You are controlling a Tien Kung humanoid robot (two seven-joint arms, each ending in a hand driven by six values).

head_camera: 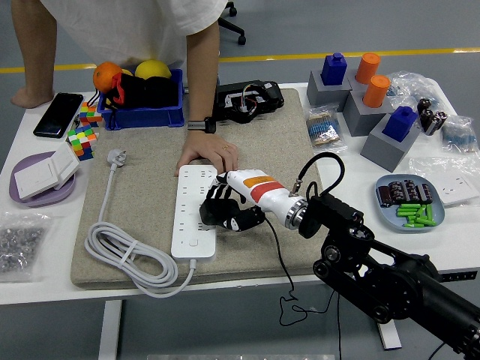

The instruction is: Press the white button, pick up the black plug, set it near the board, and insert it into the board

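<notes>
A white power strip [191, 214] lies lengthwise on the grey felt mat [142, 202], with its round white button [194, 242] at the near end. My right hand [220, 211] reaches in from the right and rests over the strip's right edge at mid-length. Its black fingers [214, 202] are curled around the black plug, which they mostly hide. A thin black cable [278, 259] trails from under the hand and off the table's front edge. A person's hand [209, 155] presses flat on the strip's far end. My left arm is out of view.
The strip's white cord [127, 259] coils at the mat's near left, its plug [116, 157] further back. A blue bin [146, 111], a phone [58, 114] and a purple plate [45, 196] stand left. A black device [247, 101], grey blocks [390, 142] and a blue dish [409, 204] stand right.
</notes>
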